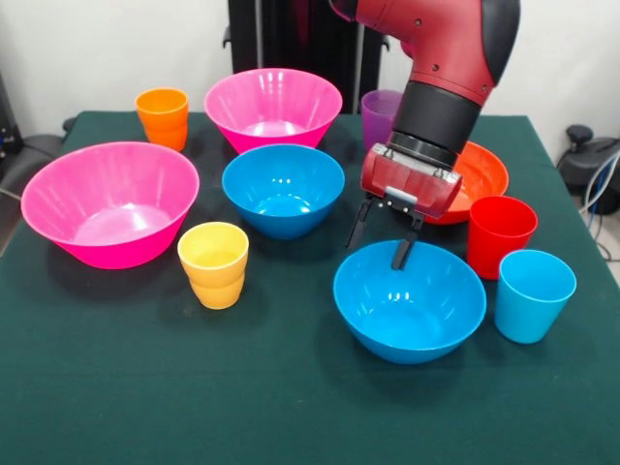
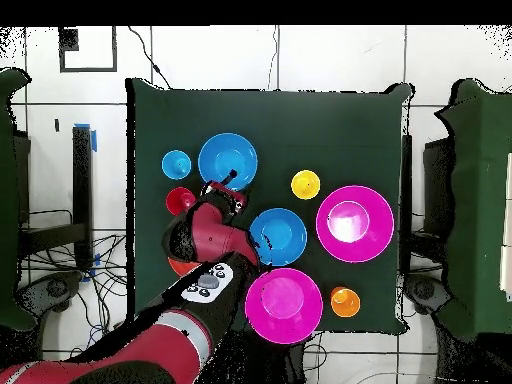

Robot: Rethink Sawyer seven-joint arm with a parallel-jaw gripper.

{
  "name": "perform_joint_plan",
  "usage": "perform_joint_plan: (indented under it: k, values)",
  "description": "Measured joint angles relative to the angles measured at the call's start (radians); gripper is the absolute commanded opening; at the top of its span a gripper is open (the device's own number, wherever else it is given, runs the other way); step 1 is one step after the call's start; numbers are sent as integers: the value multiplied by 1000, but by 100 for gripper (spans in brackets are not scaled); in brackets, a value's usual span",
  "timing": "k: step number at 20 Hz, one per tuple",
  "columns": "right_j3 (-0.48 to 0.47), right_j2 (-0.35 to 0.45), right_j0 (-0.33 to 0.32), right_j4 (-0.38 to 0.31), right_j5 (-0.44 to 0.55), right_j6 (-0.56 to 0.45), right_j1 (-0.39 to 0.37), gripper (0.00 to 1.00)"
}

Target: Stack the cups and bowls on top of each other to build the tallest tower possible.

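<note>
Two pink bowls (image 1: 109,201) (image 1: 272,107) are sitting at the left with an orange cup (image 1: 163,117) and yellow cup (image 1: 214,263), two blue bowls (image 1: 283,189) (image 1: 409,300) are resting mid-table, nothing stacked, while the gripper (image 1: 382,238) is straddling the nearer blue bowl's far rim, jaws apart and empty, beside the purple cup (image 1: 380,115), orange-red bowl (image 1: 482,174), red cup (image 1: 500,234) and light blue cup (image 1: 532,294).

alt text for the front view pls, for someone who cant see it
A red and black robot arm's gripper hangs with open jaws at the far rim of a glossy blue plastic bowl on a dark green table. Around it stand another blue bowl, two pink bowls, an orange-red bowl and five small plastic cups, none stacked.
</note>
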Motion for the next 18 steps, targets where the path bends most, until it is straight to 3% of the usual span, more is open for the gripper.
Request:
perform_joint_plan:
  k: [13,14,18]
  values:
    - [0,-45,56,57,0,0,67,100]
    - [0,-46,56,59,0,0,73,0]
    - [-1,-46,53,59,-2,0,78,0]
